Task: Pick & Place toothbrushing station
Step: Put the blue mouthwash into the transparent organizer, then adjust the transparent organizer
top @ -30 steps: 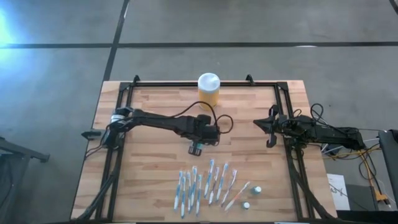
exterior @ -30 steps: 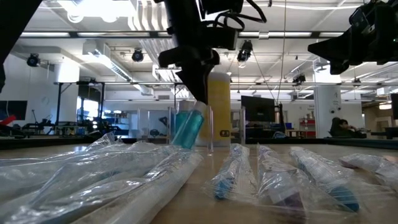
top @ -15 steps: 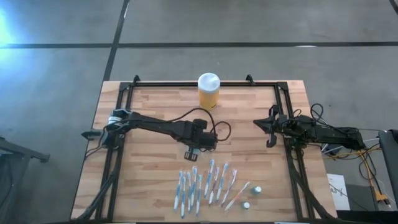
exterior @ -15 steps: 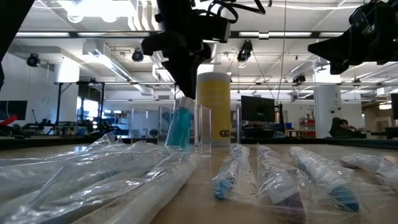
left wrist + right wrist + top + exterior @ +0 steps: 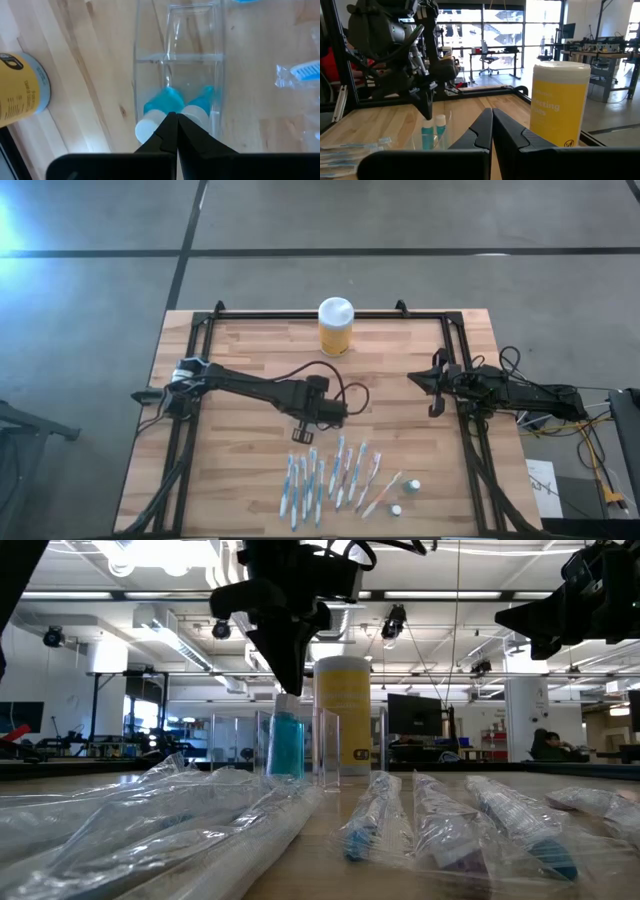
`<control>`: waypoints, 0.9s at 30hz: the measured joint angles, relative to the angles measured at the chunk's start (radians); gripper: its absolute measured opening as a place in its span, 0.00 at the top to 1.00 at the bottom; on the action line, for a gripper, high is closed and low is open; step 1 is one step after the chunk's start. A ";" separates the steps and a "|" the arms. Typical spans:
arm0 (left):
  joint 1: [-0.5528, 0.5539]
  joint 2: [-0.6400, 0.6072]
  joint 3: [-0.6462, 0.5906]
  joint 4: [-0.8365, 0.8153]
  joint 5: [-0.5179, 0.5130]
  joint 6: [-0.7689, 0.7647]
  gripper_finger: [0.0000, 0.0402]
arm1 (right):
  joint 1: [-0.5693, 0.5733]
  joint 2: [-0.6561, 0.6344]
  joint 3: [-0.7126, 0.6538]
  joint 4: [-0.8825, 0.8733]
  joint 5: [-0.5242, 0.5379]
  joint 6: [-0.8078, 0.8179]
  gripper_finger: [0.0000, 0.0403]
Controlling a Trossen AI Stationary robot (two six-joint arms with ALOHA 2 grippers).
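Sliding down the high view from mid-table toward the lower centre, the left gripper (image 5: 303, 434) has carried the toothbrushing station (image 5: 300, 747), a small clear plastic holder of joined cup-like compartments, closer to the row of plastic-wrapped toothbrushes (image 5: 330, 477), and a tube in the holder has gone from leaning to upright. Its fingers are pressed together, pinching the top of the holder's wall just above two small blue tubes with white caps (image 5: 167, 107) that stand in the near compartment. In the low view the holder sits left of centre, at or just above the wooden table (image 5: 240, 340), in front of the yellow cylindrical jar with a white lid (image 5: 335, 326). I judge the holder light, rigid and slick, so a thin wall edge is the sensible grip, kept level lest the tubes tip. Right of centre in the high view, the right gripper (image 5: 433, 384) waits, fingers closed on nothing.
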 joint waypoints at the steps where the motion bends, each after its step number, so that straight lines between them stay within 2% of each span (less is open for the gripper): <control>1: -0.003 0.000 0.002 -0.009 0.000 -0.003 0.99 | 0.000 0.000 0.000 0.000 0.000 0.000 0.98; 27: -0.012 -0.002 0.002 -0.062 -0.081 -0.021 0.99 | 0.000 0.000 0.000 0.000 -0.001 0.000 0.98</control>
